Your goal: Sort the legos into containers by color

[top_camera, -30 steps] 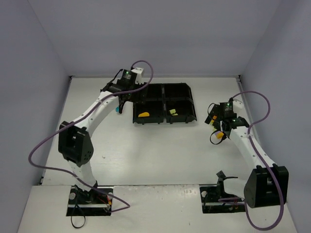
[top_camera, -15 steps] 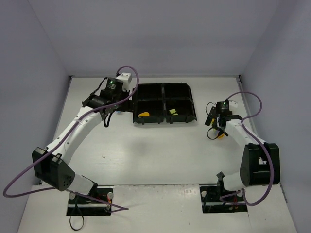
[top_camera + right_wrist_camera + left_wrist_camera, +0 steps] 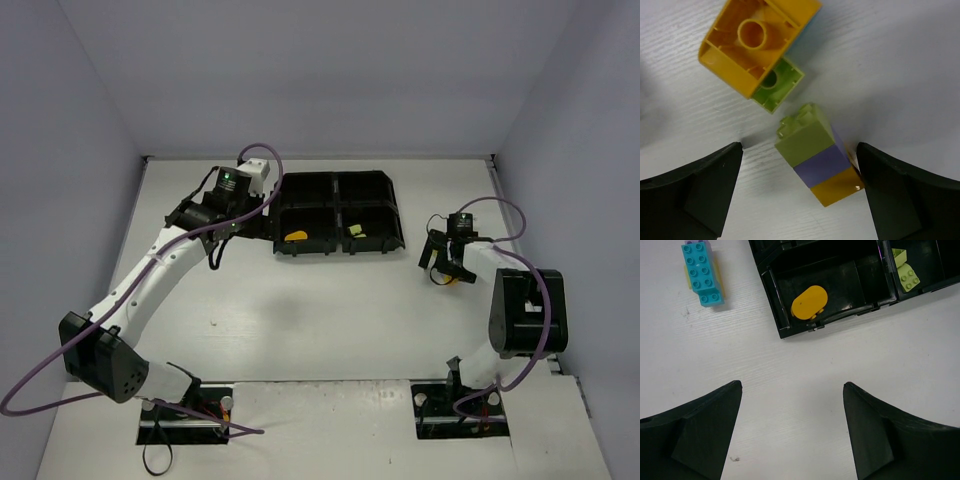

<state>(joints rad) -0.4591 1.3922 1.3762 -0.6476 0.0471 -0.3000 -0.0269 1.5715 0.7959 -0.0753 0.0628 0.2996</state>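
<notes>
Probably light, stiff and slick, the brick stack [image 3: 820, 160] under the spread right gripper [image 3: 800, 150] wants pinching across its flat long sides; the left gripper [image 3: 792, 386] hangs spread, empty.

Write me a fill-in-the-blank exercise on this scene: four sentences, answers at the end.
1. The rounded piece lying in the tray is ___.
2. The compartment beside it holds a ___ brick.
3. In the three-brick stack between the right gripper's fingers, the middle one is ___.
4. The left gripper is ___, with nothing between its fingers.

Answers: orange; green; purple; open.
</notes>
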